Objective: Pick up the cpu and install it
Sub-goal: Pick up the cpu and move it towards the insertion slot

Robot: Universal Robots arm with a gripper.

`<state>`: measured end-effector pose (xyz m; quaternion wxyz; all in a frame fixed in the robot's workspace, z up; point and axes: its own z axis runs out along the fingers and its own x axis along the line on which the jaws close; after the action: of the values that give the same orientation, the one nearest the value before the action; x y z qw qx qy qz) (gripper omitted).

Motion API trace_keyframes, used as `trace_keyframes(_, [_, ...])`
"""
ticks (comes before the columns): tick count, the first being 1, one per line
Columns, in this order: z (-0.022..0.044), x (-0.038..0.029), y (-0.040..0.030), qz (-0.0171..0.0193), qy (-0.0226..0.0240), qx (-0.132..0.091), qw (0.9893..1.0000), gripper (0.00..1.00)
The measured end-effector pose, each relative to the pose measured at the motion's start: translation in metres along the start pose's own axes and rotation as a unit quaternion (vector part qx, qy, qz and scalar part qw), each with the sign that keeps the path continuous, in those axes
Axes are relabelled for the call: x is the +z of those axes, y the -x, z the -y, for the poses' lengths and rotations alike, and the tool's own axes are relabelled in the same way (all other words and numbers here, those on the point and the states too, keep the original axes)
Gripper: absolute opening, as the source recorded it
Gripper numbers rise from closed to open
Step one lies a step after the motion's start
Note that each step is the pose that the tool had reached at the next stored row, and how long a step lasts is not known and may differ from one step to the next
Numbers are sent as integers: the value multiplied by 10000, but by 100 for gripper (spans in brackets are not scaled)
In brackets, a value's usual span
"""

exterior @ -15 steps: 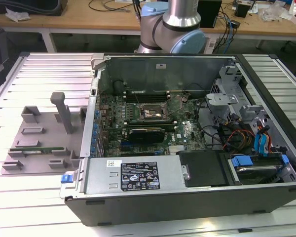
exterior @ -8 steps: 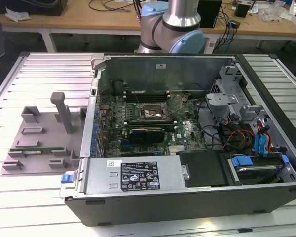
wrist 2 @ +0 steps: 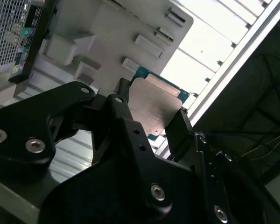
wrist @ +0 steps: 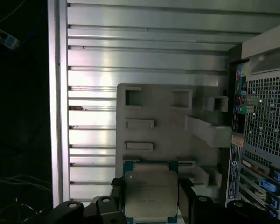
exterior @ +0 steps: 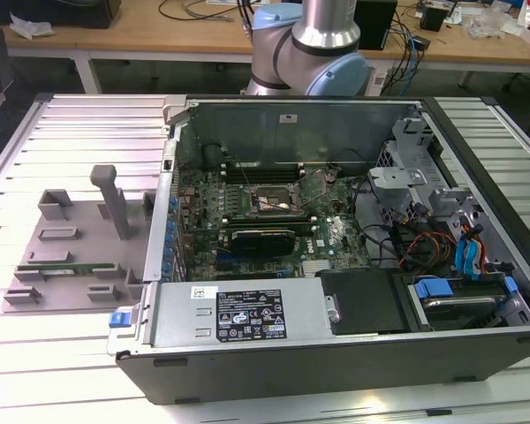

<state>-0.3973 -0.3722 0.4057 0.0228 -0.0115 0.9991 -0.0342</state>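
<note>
Gripper (wrist 2: 153, 105) closed down on the cpu (wrist: 150, 195): two black fingers (wrist 2: 177, 129) bear on opposite edges of the chip, silver lid facing the cameras, green board edge showing around it. In both wrist views the chip sits between the pads with the grey tray (wrist: 158, 112) and the slatted table (wrist: 130, 37) far behind it, so I judge it lifted clear of the tray and carried in the air; how high, cannot tell. Rear panel of the computer case (wrist: 261, 130) lies beside the tray. In the exterior view the arm (exterior: 322, 44) rises at the far side of the computer case, which lies open on its side, and the socket (exterior: 274, 201) on the motherboard (exterior: 336, 238) looks uncovered, its retaining frame tilted up just beside it. Step in hand: pick-up done, cpu in transit, install not done. Judgement on what seating calls for: chip square and level over the socket, corner orientation matched, a gentle vertical descent, no sideways scrub across the contacts. A black card (exterior: 263, 238) lies near the socket, so clearance for the fingers looks tight on that side.
</note>
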Motion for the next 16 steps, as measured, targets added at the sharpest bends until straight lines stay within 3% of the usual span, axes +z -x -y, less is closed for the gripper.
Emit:
trace_keyframes(1, [0, -1, -1, 2, 139, 7, 9999, 55])
trace_keyframes(6, [0, 0, 2, 3, 147, 7, 9999, 55])
trace_keyframes(9, [1, 2, 59, 2, 147, 7, 9999, 55])
trace_keyframes(12, [3, 6, 153, 2, 147, 7, 9999, 55])
trace_keyframes(16, [8, 17, 382, 2, 147, 7, 9999, 55])
